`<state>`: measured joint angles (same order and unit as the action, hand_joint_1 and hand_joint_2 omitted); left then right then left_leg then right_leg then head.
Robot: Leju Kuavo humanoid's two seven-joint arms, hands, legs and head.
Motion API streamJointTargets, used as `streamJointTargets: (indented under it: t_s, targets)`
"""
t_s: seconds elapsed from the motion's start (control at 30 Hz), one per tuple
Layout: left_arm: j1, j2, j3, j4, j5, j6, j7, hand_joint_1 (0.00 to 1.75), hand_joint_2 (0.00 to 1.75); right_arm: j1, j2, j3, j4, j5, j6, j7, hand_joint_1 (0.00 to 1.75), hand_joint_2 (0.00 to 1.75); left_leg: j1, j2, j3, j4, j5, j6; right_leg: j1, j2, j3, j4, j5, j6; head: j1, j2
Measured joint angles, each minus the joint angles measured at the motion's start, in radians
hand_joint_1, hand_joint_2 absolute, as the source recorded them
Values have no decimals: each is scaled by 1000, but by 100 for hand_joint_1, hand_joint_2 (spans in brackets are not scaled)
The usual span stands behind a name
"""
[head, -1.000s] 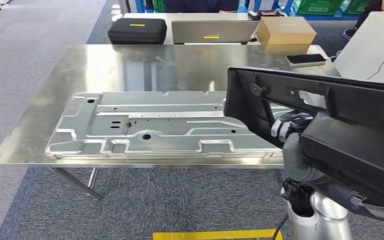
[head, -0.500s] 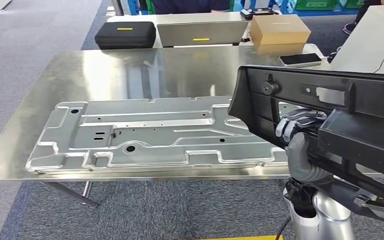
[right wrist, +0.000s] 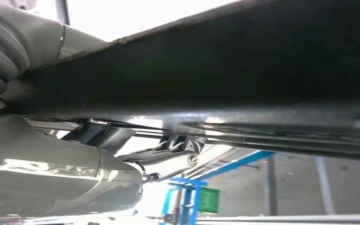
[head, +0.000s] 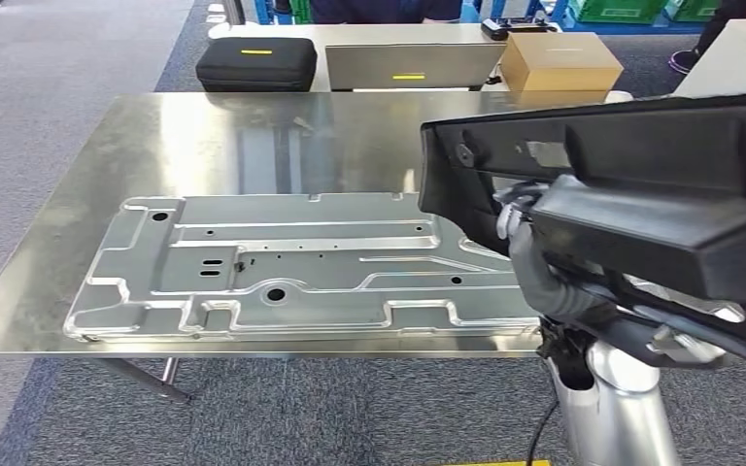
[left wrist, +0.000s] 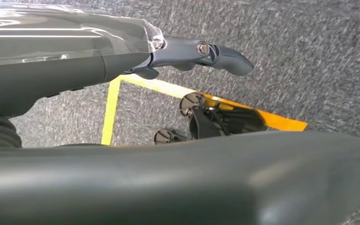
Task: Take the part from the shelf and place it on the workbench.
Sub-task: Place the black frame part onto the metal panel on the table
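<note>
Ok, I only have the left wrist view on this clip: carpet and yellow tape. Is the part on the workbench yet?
Observer: No. The head view shows the black part held in the air at the right side of the workbench, not set down.
Operator: What is carrying it?
Observer: The right hand grips it from underneath.
Operator: Anything already on the bench?
Observer: A large stamped metal panel lies flat along its near edge.
</note>
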<state>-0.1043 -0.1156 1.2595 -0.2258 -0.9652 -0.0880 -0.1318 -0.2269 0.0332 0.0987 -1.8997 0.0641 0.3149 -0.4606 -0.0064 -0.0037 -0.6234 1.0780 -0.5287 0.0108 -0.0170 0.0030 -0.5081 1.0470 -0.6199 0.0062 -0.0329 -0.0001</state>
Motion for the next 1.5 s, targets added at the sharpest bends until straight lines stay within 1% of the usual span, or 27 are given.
streamJointTargets:
  t_s: [0.13, 0.2, 0.37, 0.53, 0.63, 0.77, 1.0, 1.13, 1.3, 1.37, 1.5]
  targets:
    - [-1, -1, -14, 0, -18, -8, -1, 0, 175, -108, -5, 30, 117, 69, -55, 72, 175, 175, 0, 0, 2, 0, 0, 0, 0, 0, 2, 0, 1, 2, 0, 0]
    - [-2, -2, -21, 0, -24, -10, -1, 0, 175, -155, -7, 45, 176, 95, -75, 91, 175, 175, 1, 0, 4, 0, 0, 0, 0, 0, 3, 0, 1, 2, 0, 0]
    - [-1, -5, -31, 0, -31, -13, 0, 0, 175, -241, -9, 85, 295, 168, -110, 128, 175, 175, 2, 0, 5, 0, 0, 0, 1, 0, 4, 0, 1, 2, 0, 0]
    - [-2, -7, -44, 0, -44, -16, 2, 0, 175, -330, -9, 138, 429, 298, -179, 175, 175, 175, 3, 0, 6, -1, 0, 0, 2, 0, 4, 0, 1, 2, 0, 0]
    - [-2, -10, -49, 0, -47, -17, 3, 0, 175, -366, -9, 167, 489, 375, -217, 200, 175, 175, 4, 0, 6, -1, 0, 0, 3, 0, 4, 0, 1, 2, 0, 0]
    - [-2, -14, -52, 0, -58, -18, 3, 0, 175, -397, -9, 199, 552, 497, -270, 232, 175, 175, 4, 0, 6, -1, 0, 0, 3, 0, 4, 0, 1, 2, 0, 0]
    - [-1, -20, -57, 0, -64, -19, 0, 0, 175, -423, -15, 225, 660, 779, -367, 295, 175, 175, 4, 0, 6, -1, 0, 0, 3, 0, 4, 0, 1, 2, 0, 0]
    - [-1, -20, -62, 0, -74, -19, 0, 0, 175, -425, -29, 227, 708, 967, -416, 346, 175, 175, 4, 0, 6, -1, 0, 0, 3, 0, 4, 0, 1, 2, 0, 0]
    - [1, -22, -68, 0, -82, -21, -19, 0, 175, -435, -64, 225, 773, 1190, -455, 411, 175, 175, 3, 0, 6, -1, 0, 0, 3, 0, 4, 0, 1, 2, 0, 0]
    - [1, -22, -72, 0, -85, -23, -29, 0, 175, -438, -80, 220, 795, 1244, -463, 425, 175, 175, 3, 0, 6, -1, 0, 0, 3, 0, 4, 0, 1, 2, 0, 0]
    - [2, -22, -78, 0, -94, -26, -41, 0, 175, -441, -106, 211, 826, 1295, -465, 444, 175, 175, 4, 0, 6, -1, 0, 0, 3, 0, 4, 0, 1, 2, 0, 0]
